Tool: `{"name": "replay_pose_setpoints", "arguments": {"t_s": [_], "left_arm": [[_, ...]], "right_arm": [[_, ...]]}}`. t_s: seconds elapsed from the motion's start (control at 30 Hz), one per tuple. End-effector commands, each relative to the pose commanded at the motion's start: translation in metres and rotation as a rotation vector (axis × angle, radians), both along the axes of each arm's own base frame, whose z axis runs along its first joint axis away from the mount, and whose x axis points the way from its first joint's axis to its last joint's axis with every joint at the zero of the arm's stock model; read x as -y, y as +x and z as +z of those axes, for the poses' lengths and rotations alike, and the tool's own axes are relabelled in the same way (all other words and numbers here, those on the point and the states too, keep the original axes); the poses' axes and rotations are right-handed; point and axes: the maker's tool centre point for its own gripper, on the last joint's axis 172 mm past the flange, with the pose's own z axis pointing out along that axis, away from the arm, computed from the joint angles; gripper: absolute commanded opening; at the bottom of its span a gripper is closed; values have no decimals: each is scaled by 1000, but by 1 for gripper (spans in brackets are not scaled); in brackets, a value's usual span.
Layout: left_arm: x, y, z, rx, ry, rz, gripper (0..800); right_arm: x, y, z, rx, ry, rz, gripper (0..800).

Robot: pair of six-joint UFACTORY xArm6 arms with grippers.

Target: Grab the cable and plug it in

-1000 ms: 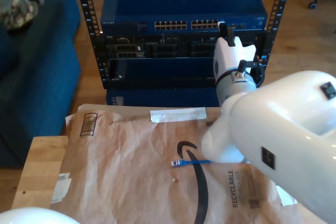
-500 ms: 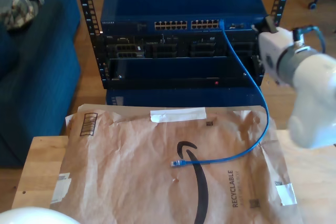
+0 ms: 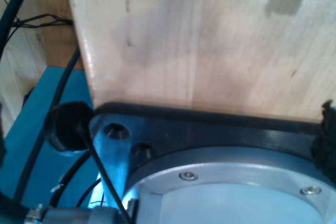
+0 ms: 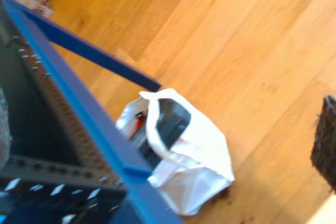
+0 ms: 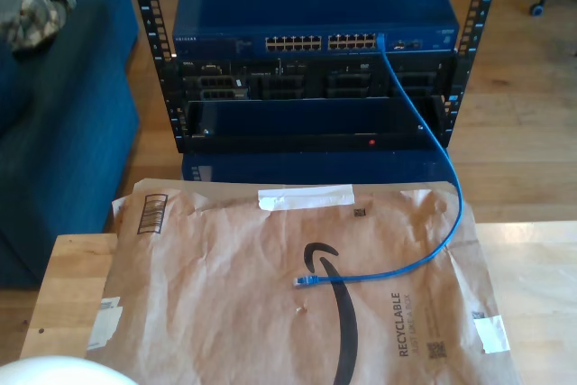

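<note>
Wooden tabletop (image 5: 532, 268) fills the exterior view's lower frame under our brown paper mailer (image 5: 225, 313). On it lies the cable (image 5: 433, 245), rising to the blue switch (image 5: 315, 15) at upper centre. Our grippers' fingers are both open.

- The cable (image 5: 431, 142) is thin and bright blue, one continuous strand.
- One end sits plugged into a port at the exterior view's right end of the blue switch's (image 5: 315, 6) port row.
- From there it hangs down, then curves onto the brown paper mailer (image 5: 270, 313).
- Its free plug (image 5: 305, 281) lies flat on the mailer, beside the printed black arrow.
</note>
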Motion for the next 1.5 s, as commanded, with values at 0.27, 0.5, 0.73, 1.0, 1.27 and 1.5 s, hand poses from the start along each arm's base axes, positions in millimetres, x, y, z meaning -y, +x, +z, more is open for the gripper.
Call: {"name": "replay_pose_setpoints", "arguments": {"t_s": [0.27,0.5,0.73,1.0,1.27,1.5], "left_arm": [[0,0,0,0,0,0,800],[0,0,0,0,0,0,800],[0,0,0,0,0,0,800],[0,0,0,0,0,0,800],[0,0,0,0,0,0,800],[0,0,0,0,0,0,800]], "right_arm": [[15,8,-20,-73,-90,81,797],[17,26,-51,-142,-154,186,797],[18,14,-63,-185,-198,235,797],[39,8,-48,-170,-218,198,797],[58,24,-18,-85,-153,86,797],[54,51,20,62,42,-95,798]]}}
